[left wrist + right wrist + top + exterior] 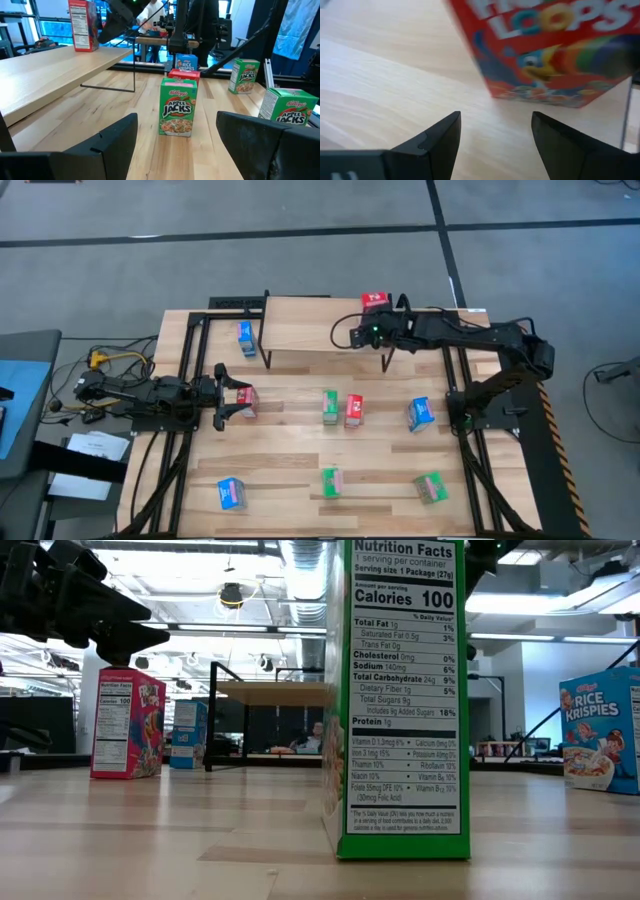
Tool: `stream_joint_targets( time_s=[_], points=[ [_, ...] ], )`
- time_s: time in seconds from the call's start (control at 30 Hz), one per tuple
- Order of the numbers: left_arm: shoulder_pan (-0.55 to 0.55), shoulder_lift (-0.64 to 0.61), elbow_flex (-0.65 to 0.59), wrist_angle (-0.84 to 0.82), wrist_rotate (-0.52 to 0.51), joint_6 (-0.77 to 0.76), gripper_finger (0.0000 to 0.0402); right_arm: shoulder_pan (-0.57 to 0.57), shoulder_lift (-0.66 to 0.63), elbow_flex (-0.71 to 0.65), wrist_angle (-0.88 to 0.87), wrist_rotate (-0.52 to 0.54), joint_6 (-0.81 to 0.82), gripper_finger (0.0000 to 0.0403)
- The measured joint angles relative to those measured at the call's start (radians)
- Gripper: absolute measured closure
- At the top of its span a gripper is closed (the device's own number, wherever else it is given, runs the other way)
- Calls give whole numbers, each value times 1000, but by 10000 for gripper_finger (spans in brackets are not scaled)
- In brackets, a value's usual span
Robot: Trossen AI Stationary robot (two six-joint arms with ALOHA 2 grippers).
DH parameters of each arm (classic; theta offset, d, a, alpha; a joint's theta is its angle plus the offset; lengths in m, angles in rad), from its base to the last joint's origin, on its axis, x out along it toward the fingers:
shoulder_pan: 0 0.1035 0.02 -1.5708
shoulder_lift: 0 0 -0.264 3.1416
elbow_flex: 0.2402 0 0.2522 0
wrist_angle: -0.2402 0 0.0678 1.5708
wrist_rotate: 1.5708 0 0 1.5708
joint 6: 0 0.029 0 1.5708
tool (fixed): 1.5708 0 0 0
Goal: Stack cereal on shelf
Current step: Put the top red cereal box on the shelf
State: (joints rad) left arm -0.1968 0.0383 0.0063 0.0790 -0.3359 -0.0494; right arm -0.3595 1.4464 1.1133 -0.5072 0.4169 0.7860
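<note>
Worktop (300,470): carries eight boxes, upright, scattered.
Shelf (320,325): at the far edge; one red cereal box (375,301) upright on its right end.
Right pincer (495,135): above the shelf, fingers apart, empty, near that box.
Left pincer (175,145): fingers apart, empty, beside another red box (246,401).

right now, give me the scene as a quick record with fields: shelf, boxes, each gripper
shelf: one red box stands on its top, at the far right end
blue box: on the table by the shelf's left legs
left gripper: open, well above the table beside a second red box
right gripper: open, over the shelf top, holding nothing
table: the other boxes stand here
</note>
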Motion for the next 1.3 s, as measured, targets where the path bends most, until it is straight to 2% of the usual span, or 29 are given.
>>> stream_joint_targets(
  time_s=[0.2, 0.6, 1.3],
  points=[
    [0, 0, 0, 0, 0, 0, 139, -2, 0, 0, 91, 1, -24, 137],
    [0, 0, 0, 0, -1, 0, 139, -22, -1, 0, 147, 6, -25, 137],
    [0, 0, 0, 0, -3, 26, 139, -20, -1, 0, 150, 29, -27, 137]
  ],
)
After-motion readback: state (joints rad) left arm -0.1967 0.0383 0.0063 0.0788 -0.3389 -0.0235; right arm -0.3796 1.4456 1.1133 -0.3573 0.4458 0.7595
